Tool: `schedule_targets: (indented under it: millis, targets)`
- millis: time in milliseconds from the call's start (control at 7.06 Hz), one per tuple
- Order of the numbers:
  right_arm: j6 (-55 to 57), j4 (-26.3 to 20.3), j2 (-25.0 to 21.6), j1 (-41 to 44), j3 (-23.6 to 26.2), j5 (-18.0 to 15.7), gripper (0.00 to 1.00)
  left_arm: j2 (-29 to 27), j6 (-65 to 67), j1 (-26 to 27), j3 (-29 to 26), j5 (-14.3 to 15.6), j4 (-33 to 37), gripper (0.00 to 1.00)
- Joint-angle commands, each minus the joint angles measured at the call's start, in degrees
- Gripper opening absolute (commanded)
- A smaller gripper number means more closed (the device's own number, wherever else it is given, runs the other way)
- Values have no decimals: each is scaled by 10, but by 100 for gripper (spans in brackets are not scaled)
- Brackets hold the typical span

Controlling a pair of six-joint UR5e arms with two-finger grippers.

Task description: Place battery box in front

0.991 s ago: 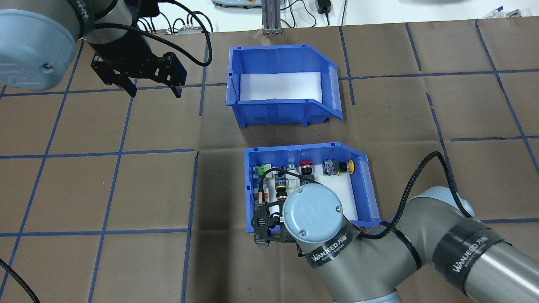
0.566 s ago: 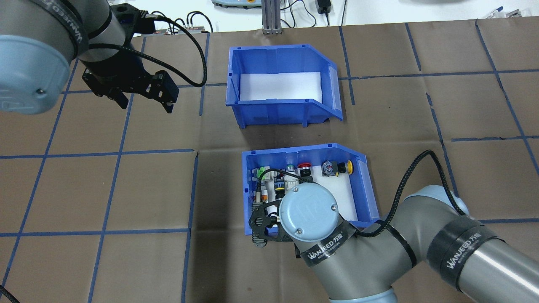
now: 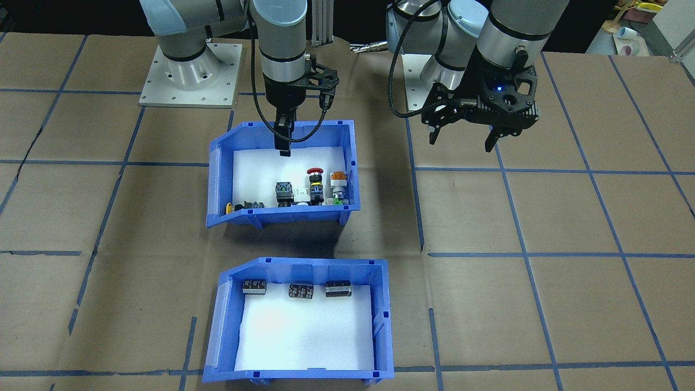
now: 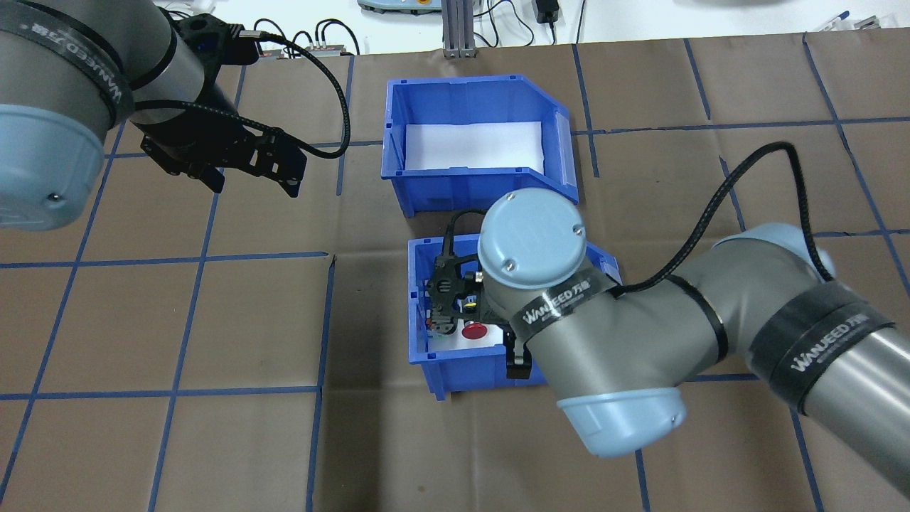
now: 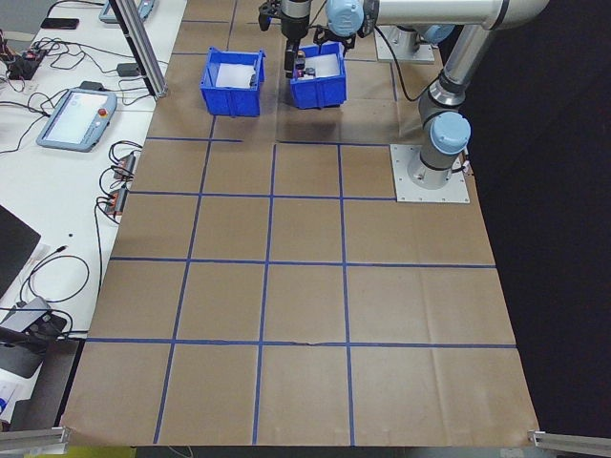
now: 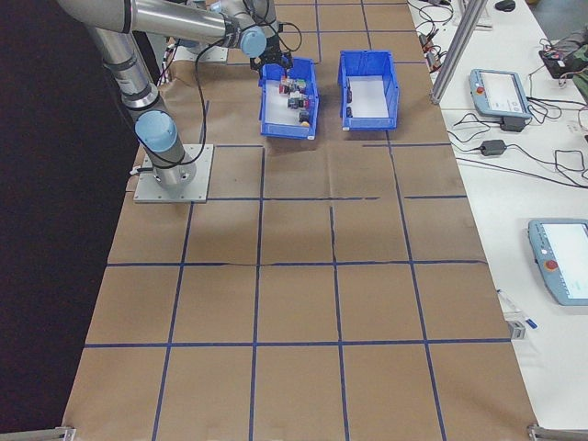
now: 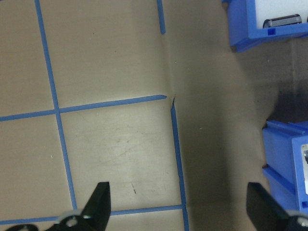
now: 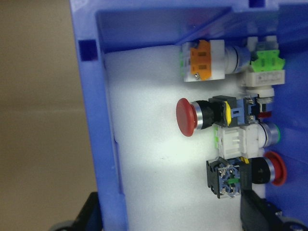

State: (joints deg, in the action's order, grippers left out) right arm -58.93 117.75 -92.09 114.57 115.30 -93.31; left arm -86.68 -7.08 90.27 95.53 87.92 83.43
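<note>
The battery box point(image 3: 382, 320) is the blue bin nearest the front-facing camera, with three black-and-silver blocks point(image 3: 302, 291) along one wall of its white liner. In the overhead view the battery box point(image 4: 462, 188) is the far bin and its blocks are hidden. Closer to the robot stands the matching switch bin point(image 3: 282, 215), holding several coloured push-buttons. My right gripper point(image 3: 283, 149) is open astride that bin's robot-side wall point(image 8: 103, 144), one finger outside and one inside. My left gripper point(image 3: 462, 141) hangs open and empty over bare table, apart from both bins.
Brown paper with a blue tape grid covers the table. My right forearm point(image 4: 640, 320) crosses above the switch bin and hides much of it from overhead. An aluminium post point(image 4: 458, 28) and cables line the far edge. Teach pendants point(image 6: 501, 92) lie on a side bench.
My right wrist rose and swung forward over the switch bin; its gripper moved from the bin's near-left corner further in. The switch bin shifted slightly left. My left gripper drifted a little.
</note>
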Motion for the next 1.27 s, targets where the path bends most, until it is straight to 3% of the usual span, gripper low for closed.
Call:
schedule_targets:
  millis: [0,142,566,991,1133]
  targets:
    - [3,-64,-6,-67,-73,0,100,2,-2,0,-15,31,20,99]
    - [2,-102,-7,-86,-89,1,100,3,7,-1,-11,37,21,99]
    - [17,-110,-11,-122,-96,1,100,3,8,1,-2,35,16,99]
    - [189,-138,-11,-231,-148,1,100,3,8,2,-3,35,15,99]
    - [295,-137,-10,-247,-161,1,100,3,8,2,-3,35,13,99]
